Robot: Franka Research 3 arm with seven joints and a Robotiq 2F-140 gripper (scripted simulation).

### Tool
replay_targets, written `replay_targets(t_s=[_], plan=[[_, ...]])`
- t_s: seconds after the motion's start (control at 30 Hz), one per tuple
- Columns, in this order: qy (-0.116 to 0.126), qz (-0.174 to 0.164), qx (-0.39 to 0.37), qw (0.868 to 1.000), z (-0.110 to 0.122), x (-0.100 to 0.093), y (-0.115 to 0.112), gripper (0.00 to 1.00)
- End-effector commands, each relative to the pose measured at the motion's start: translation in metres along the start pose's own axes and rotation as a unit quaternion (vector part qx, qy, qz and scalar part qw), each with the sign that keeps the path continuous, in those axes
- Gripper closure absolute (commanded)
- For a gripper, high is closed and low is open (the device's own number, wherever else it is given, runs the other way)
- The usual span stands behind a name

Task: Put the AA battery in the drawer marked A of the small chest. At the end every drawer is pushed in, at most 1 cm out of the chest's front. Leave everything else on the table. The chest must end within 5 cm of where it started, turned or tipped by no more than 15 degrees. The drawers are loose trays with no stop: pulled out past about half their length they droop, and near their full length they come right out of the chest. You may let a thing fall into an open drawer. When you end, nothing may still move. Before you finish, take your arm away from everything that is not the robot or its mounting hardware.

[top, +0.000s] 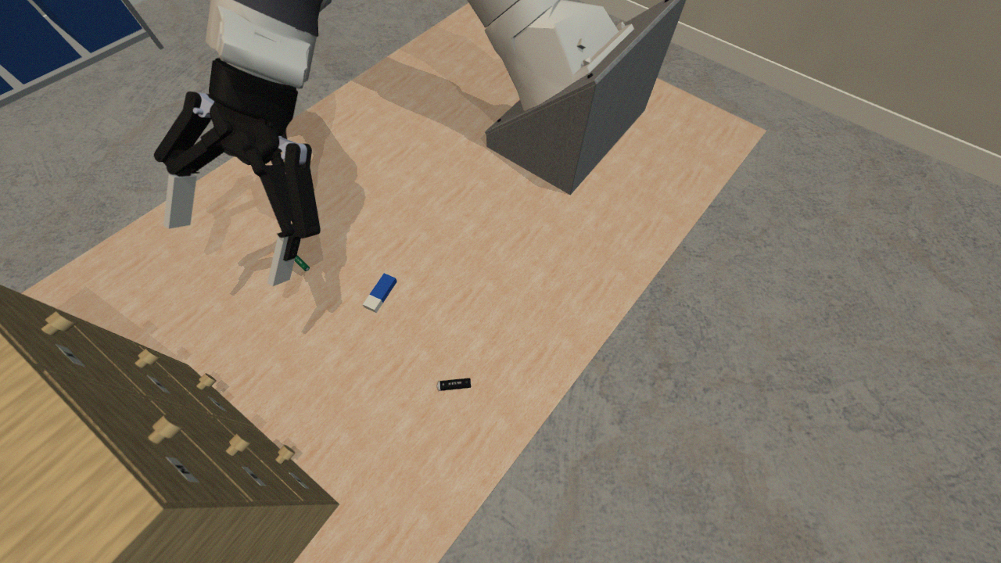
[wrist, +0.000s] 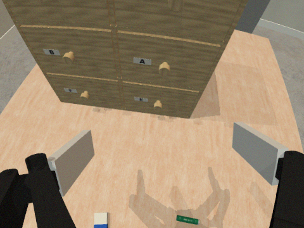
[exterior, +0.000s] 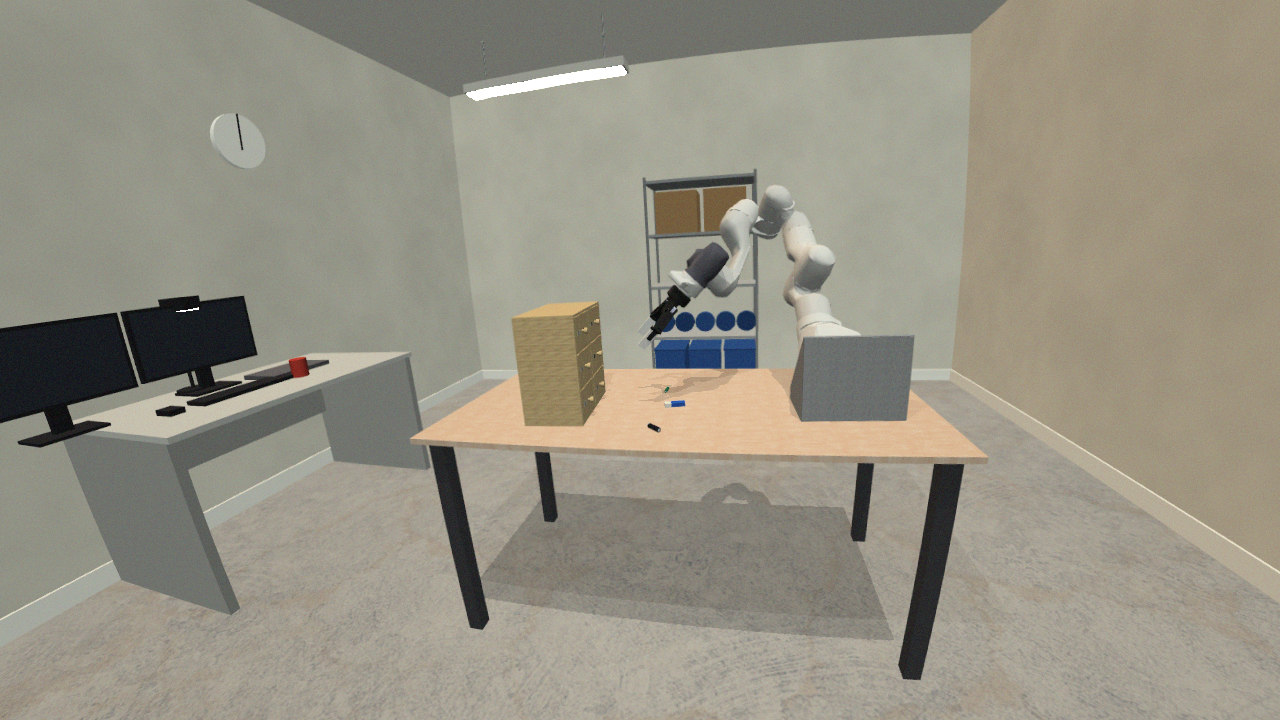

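Note:
A black cylinder with a pale end (top: 453, 384) (exterior: 654, 428) lies near the table's side edge, outside the wrist view. It looks thicker than the green cylinder (top: 301, 263) (exterior: 665, 389) (wrist: 187, 220), so it looks like the AA battery; their print is too small to read. The chest (top: 238, 532) (exterior: 547, 371) stands upright, its drawers apparently pushed in. Drawer A (wrist: 136, 74) is in the middle row, right in the wrist view, its knob (wrist: 164, 67) right of its label. My gripper (top: 229, 252) (exterior: 644, 338) (wrist: 163, 139) is open and empty, tilted toward the chest front, above the table.
A blue and white eraser (top: 380, 292) (exterior: 675, 403) (wrist: 101, 219) lies between the two cylinders. Drawer B (wrist: 85, 64) is left of A in the wrist view, with other knobbed drawers above and below. A grey panelled block (top: 615, 119) (exterior: 854, 376) stands by the arm's base.

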State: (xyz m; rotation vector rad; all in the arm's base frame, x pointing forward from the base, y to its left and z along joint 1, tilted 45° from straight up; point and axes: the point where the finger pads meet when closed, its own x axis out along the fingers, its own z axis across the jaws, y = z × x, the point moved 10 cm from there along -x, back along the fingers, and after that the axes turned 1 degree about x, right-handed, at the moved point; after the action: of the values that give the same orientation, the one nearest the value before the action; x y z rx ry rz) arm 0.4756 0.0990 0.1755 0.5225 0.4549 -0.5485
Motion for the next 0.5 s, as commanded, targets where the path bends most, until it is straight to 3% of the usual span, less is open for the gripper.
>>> replay_targets(t_s=[0.0, 0.23, 0.47], plan=[[-0.012, 0.079, 0.093, 0.992, -0.006, 0.010, -0.011, 0.00], [-0.016, 0.125, 0.092, 0.988, -0.007, 0.024, -0.019, 0.00], [-0.017, 0.138, 0.092, 0.986, -0.008, 0.029, -0.022, 0.00]])
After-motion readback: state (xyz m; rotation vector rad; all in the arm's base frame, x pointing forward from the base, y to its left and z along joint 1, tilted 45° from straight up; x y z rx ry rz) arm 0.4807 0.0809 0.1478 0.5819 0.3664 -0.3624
